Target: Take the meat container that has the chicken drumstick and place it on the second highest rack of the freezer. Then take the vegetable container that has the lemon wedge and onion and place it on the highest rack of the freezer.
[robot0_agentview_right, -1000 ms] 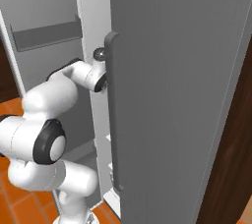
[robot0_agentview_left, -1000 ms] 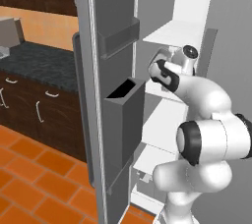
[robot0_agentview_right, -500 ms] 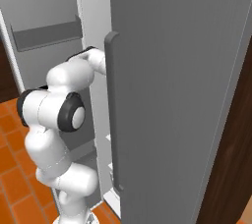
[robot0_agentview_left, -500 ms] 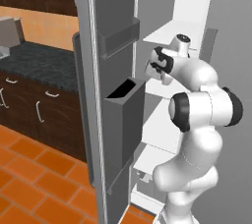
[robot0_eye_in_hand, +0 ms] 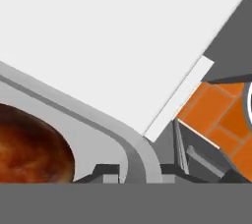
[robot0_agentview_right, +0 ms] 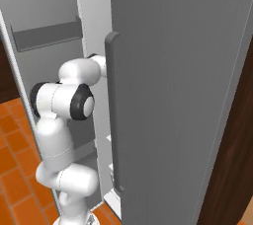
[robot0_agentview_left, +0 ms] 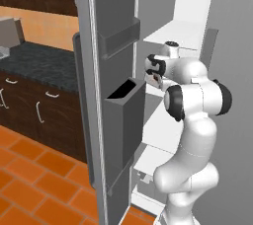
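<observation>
The freezer (robot0_agentview_left: 113,7) stands open, and my arm reaches into its white shelved interior. My gripper (robot0_agentview_left: 150,73) hangs just under a white rack (robot0_agentview_left: 173,34) and holds the meat container (robot0_agentview_left: 157,77), which shows as a small brown patch at the hand. In the hand view the container's grey rim (robot0_eye_in_hand: 98,120) runs between my fingertips (robot0_eye_in_hand: 106,170), with my gripper (robot0_eye_in_hand: 139,170) shut on it. The glossy orange-brown chicken drumstick (robot0_eye_in_hand: 29,149) lies inside. A flat white rack (robot0_eye_in_hand: 123,46) lies beyond the tray; I cannot tell which rack it is.
Two grey door bins (robot0_agentview_left: 118,36) (robot0_agentview_left: 123,115) jut from the open door, left of my arm. The other grey door (robot0_agentview_right: 173,71) with its bar handle (robot0_agentview_right: 112,110) stands close on my arm's right. Dark cupboards under a counter (robot0_agentview_left: 39,61) and orange floor tiles (robot0_agentview_left: 29,169) lie left.
My arm has folded up taller and closer to the freezer. The hand with the container has shifted a little left and lower inside the interior.
</observation>
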